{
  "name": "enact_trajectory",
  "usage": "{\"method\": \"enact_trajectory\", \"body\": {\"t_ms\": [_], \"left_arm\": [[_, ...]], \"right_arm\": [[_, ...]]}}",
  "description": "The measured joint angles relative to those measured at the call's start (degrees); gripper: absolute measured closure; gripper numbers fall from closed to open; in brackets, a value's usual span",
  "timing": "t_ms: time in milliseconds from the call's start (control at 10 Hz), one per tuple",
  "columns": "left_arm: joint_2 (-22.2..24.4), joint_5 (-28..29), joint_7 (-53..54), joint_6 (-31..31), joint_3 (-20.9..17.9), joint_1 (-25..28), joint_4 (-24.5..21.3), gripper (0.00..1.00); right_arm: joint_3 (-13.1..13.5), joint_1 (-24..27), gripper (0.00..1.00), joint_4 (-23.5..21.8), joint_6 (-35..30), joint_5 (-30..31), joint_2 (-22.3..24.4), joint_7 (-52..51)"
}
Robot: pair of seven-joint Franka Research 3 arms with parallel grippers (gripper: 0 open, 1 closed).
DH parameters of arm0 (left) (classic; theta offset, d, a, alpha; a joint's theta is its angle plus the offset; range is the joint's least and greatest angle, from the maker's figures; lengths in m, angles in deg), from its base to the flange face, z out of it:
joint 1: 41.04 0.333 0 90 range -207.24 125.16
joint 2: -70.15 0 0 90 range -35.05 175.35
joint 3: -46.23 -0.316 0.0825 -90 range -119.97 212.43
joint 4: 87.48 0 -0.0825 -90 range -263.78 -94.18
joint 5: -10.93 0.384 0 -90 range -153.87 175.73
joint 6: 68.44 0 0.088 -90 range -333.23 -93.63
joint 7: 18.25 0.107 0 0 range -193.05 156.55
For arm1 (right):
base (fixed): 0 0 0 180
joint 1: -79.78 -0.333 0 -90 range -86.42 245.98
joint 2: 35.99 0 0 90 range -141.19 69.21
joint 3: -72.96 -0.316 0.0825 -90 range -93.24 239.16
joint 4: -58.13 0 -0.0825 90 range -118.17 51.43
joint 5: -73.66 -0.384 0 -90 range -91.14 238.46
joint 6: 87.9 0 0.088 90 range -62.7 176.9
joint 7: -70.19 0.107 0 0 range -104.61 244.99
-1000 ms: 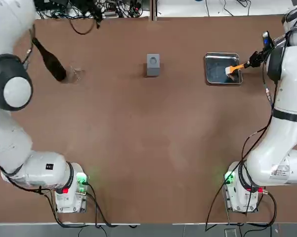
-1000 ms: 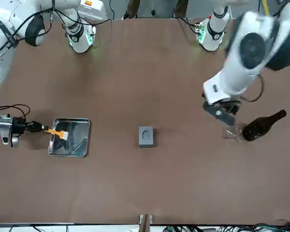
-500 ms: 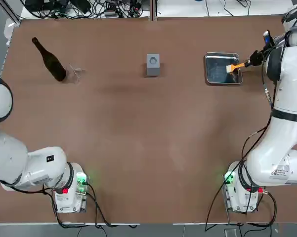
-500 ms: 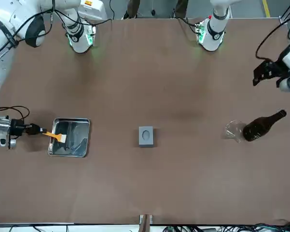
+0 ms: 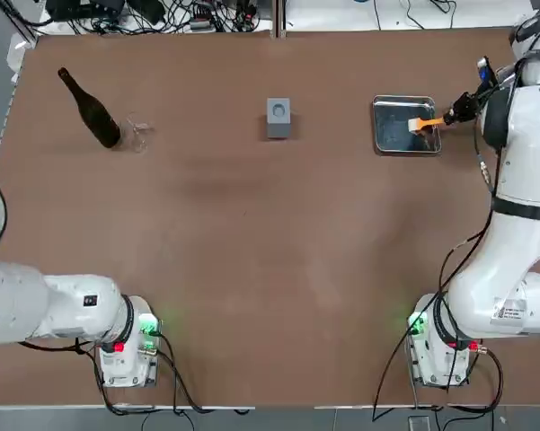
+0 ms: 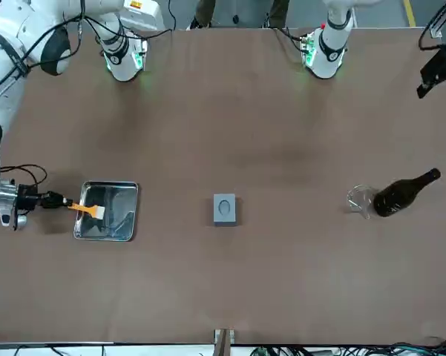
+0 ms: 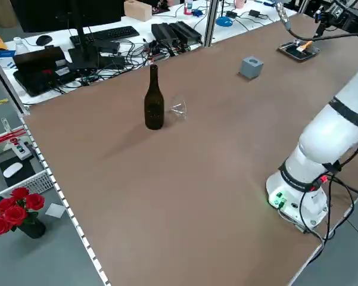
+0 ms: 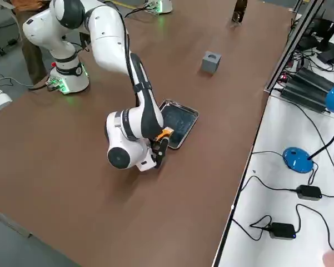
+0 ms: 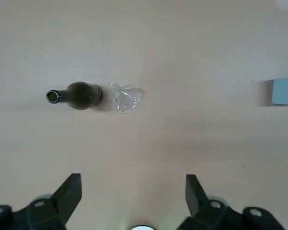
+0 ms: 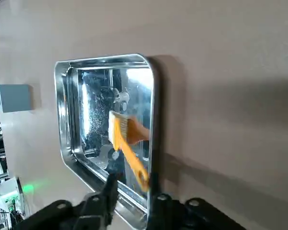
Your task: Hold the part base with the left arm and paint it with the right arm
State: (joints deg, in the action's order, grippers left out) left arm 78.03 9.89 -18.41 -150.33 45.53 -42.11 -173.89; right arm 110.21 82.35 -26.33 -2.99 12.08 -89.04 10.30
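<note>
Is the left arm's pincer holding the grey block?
No, the left pincer stands open, with the block off to the side on the table.

Upright on table, left half: bottle [image 7: 154, 104]. Just beside it: clear glass [image 7: 179, 108]. Past table's far edge: monitor [image 7: 65, 13], keyboard [image 7: 114, 34], tangled cables [image 7: 137, 56]. On floor: red roses [image 7: 18, 210] in dark vase [image 7: 33, 229].

Glossy metal tray [image 5: 406, 140], matt grey block [image 5: 278, 128].

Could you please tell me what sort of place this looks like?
Probably a robotics lab: two jointed white arms are mounted at one brown table, and a desk beyond it holds a keyboard and tangled cables.
</note>
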Motion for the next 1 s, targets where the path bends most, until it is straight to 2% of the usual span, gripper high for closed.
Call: {"method": "enact_trajectory", "body": {"t_ms": [300, 600, 800, 1000], "left_arm": [[4.16, 0.00, -0.29, 0.09, -0.31, -1.27, -4.26, 0.03], [1.51, 0.00, -0.84, 0.04, -0.31, -2.03, -2.39, 0.03], [-2.38, 0.00, -0.90, 0.08, -0.35, -1.95, 0.62, 0.03], [-4.29, 0.00, -0.91, 0.08, -0.49, -1.85, 1.71, 0.03]], "right_arm": [[1.18, 0.02, 0.63, 0.53, 0.11, 0.00, -0.03, -1.08], [2.36, -0.01, 0.59, 3.05, 0.11, 2.06, -0.02, -2.05], [3.41, -0.37, 0.37, 5.97, 0.78, 4.40, 0.23, -2.05], [5.09, -1.27, 0.04, 8.69, 3.92, 7.09, 1.46, -2.06]]}}
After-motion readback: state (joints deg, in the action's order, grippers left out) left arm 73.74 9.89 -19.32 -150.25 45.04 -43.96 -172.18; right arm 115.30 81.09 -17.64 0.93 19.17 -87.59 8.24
